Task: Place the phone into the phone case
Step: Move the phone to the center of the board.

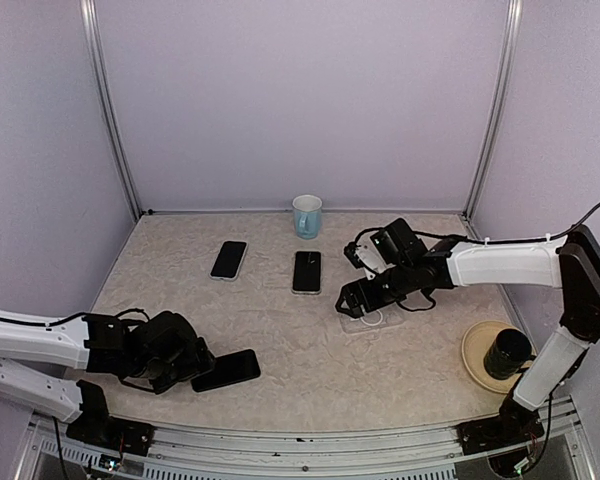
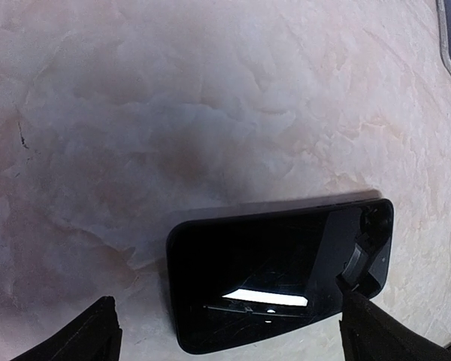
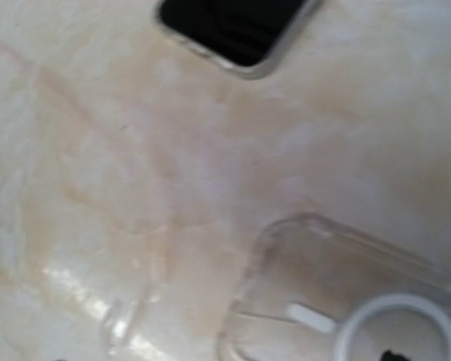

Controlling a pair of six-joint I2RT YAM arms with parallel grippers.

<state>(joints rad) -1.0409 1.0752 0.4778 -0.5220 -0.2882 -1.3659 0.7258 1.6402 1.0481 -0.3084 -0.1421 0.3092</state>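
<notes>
Phone (image 1: 227,370) flat on the table (image 1: 300,400), dark face up, right at the front of the left tool (image 1: 198,368). Fingers (image 2: 98,335) spread wide around the near edge, clamped on nothing, probably lined up for a pinch across the body. Over at the right tool (image 1: 355,298), clear phone case (image 3: 346,293) directly beneath, ring showing; cannot tell whether it is being steadied against sliding. Fingers apart there too. Phone and case well apart, so carry and seating yet to come.
</notes>
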